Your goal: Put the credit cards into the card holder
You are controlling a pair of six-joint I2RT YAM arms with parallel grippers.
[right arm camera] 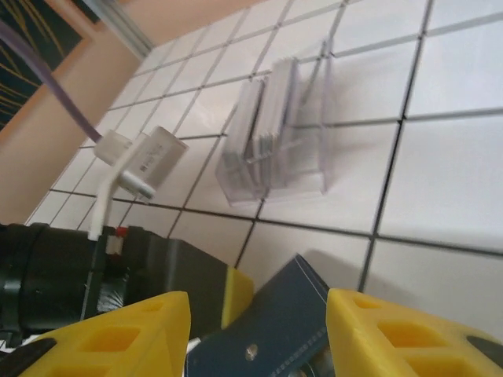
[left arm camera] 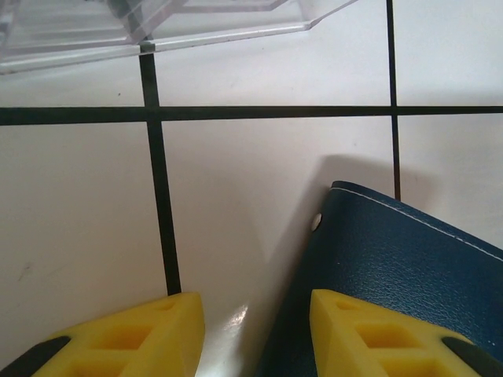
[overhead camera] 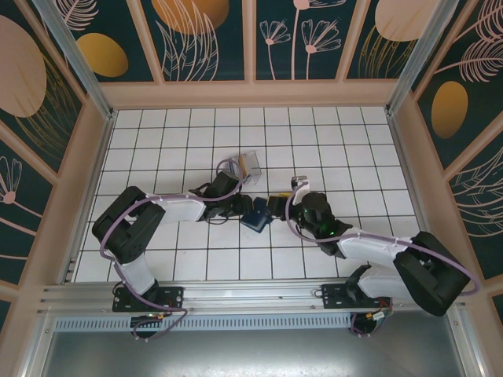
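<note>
Top view – left gripper (overhead camera: 238, 206): reaches in from the left over the middle of the tiled table (overhead camera: 157, 149), its tips at the left edge of the wallet (overhead camera: 257, 217); how wide it is open cannot be made out here.
Top view – right gripper (overhead camera: 273, 207): comes in from the right and meets the wallet's far side, facing the left gripper across it.
Top view – card holder (overhead camera: 247, 166): clear plastic, standing on the tiles just beyond both grippers and apart from the wallet.
Top view – tan-gold card (overhead camera: 252, 166): upright inside the card holder.

Left wrist – gripper: yellow fingers (left arm camera: 126, 338) spread wide, tile and the wallet's edge between them, nothing held.
Left wrist – wallet: dark blue with pale stitching, its corner lies on the tile under the right-hand finger.
Left wrist – card holder: its clear base crosses the top edge, ahead of the fingers.

Right wrist – gripper: yellow fingers (right arm camera: 118, 334) wide apart; the wallet's corner lies in the gap between them, and whether either finger touches it cannot be told.
Right wrist – card holder: stands ahead on the tiles, pale upright sheets in its slots – cards or its own dividers, I cannot tell.
Right wrist – left gripper: black body at the left with a white connector (right arm camera: 145, 161) and purple cable (right arm camera: 47, 78), one yellow tip just beside the wallet.
</note>
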